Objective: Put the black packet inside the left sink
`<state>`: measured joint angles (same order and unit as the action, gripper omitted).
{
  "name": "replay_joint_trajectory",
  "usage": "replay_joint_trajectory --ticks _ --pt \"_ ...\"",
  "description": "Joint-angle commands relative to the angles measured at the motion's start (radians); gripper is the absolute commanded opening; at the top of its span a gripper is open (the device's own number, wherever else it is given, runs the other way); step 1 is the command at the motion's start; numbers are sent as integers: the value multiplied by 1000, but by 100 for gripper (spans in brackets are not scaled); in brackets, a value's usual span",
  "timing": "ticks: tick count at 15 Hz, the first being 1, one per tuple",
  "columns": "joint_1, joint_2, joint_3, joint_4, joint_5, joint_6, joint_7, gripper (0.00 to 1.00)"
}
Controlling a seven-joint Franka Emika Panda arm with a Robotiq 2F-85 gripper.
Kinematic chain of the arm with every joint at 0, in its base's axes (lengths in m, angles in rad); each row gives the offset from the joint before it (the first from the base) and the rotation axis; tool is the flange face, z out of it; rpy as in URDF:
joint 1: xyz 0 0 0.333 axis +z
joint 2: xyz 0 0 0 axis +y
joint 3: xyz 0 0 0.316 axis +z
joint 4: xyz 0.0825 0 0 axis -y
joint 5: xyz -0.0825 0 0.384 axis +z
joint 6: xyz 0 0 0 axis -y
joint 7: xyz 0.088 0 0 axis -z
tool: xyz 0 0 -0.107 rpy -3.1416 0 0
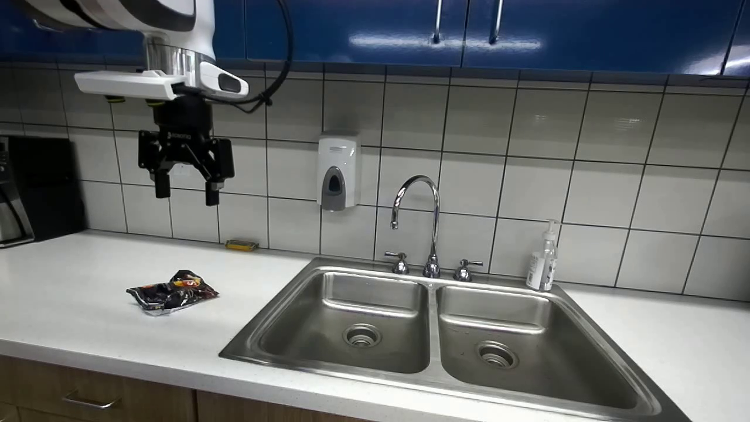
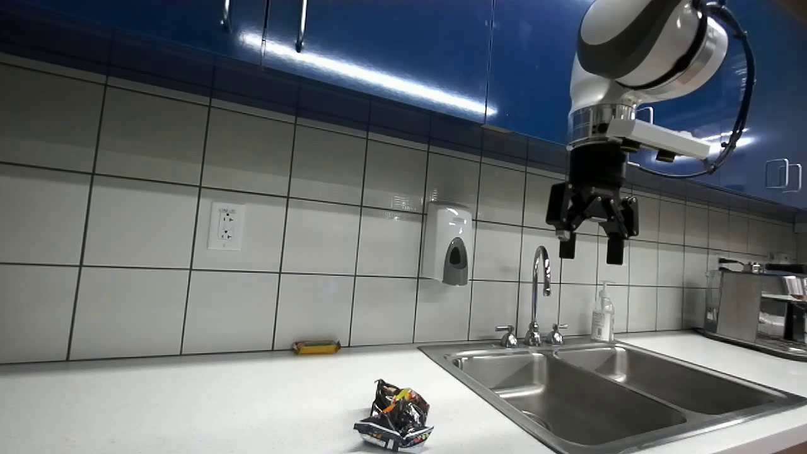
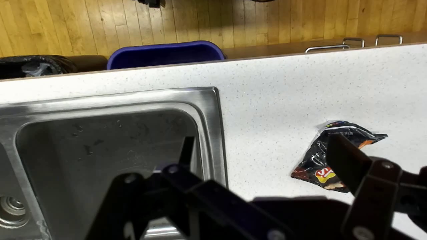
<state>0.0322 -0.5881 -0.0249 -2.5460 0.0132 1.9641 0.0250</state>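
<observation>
Black packet [image 3: 316, 156], one: glossy, crumpled; black ground with a red-and-yellow emblem, orange patches and whitish edging; upper part peaked in both exterior views. Location: on the white countertop [image 1: 70, 293], beside the left sink [image 1: 304, 337], apart from its rim. Gripper [image 1: 187, 196], black, one: fingers spread with a gap between, raised well above the countertop, pointing straight down. Arm [image 1: 202, 41], white: extends from the upper left in an exterior view, black cable [image 1: 289, 44] looped alongside.
</observation>
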Motion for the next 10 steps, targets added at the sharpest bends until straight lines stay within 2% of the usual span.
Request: replay_joint_trajectory --ticks 1,6,10 --pt "-14 82 -2 -20 1 130 -30 100" --pt "-5 253 -15 2 14 318 -64 100" --pt "17 381 2 30 37 437 -71 100"
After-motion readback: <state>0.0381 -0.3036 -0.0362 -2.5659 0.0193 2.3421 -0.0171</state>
